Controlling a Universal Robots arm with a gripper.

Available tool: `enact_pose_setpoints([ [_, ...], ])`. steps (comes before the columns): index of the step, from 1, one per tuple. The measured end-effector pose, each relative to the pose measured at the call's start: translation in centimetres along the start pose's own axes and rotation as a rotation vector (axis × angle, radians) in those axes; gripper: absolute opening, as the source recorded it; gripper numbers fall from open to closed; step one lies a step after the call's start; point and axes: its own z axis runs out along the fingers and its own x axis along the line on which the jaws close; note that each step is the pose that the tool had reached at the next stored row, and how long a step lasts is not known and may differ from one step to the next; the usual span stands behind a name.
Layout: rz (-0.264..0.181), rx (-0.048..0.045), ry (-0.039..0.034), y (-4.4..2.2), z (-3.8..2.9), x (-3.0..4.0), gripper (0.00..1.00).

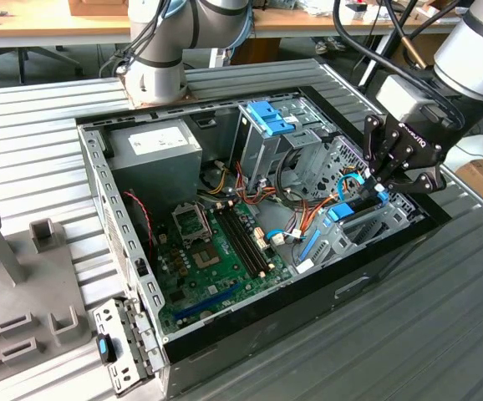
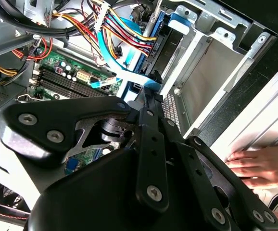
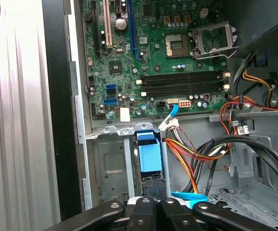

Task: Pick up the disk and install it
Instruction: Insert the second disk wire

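Note:
The disk [image 3: 150, 155] stands on edge in the metal drive bay [image 3: 111, 163] at the front corner of the open computer case; its blue rail shows in the first wrist view. In the exterior view it is the blue strip [image 1: 342, 210] low on that view's right. My gripper [image 1: 381, 190] hangs just above it. The black fingers [image 3: 144, 211] lie close together, tips at the disk's upper end [image 2: 154, 36]. Whether they pinch anything is hidden. In the second wrist view the gripper [image 2: 146, 94] points into the bay.
The case holds a green motherboard [image 1: 216, 251], a grey power-supply box [image 1: 154, 150], a metal cage with a blue latch [image 1: 268, 117], and bundles of coloured cables [image 3: 196, 154] beside the bay. A person's hand [image 2: 259, 163] rests on the ribbed table. Grey fixtures [image 1: 7, 276] stand at the exterior view's left.

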Motion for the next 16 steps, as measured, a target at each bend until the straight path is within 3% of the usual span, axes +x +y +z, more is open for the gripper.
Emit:
enact_pose_setpoints([
  [3, 0.0, 0.0, -0.0007, 0.0, 0.0, 0.0, 0.17],
  [4, 0.0, -0.0001, -0.0009, 0.0, -0.01, 0.0, 0.24],
  [11, 0.0, -0.0004, -0.0045, 0.11, -1.06, -0.04, 0.24],
  [14, 0.0, -0.0014, -0.0147, 0.07, -1.08, 0.51, 0.24],
  [16, -0.001, -0.0017, -0.0179, -0.01, -1.14, 1.29, 0.24],
])
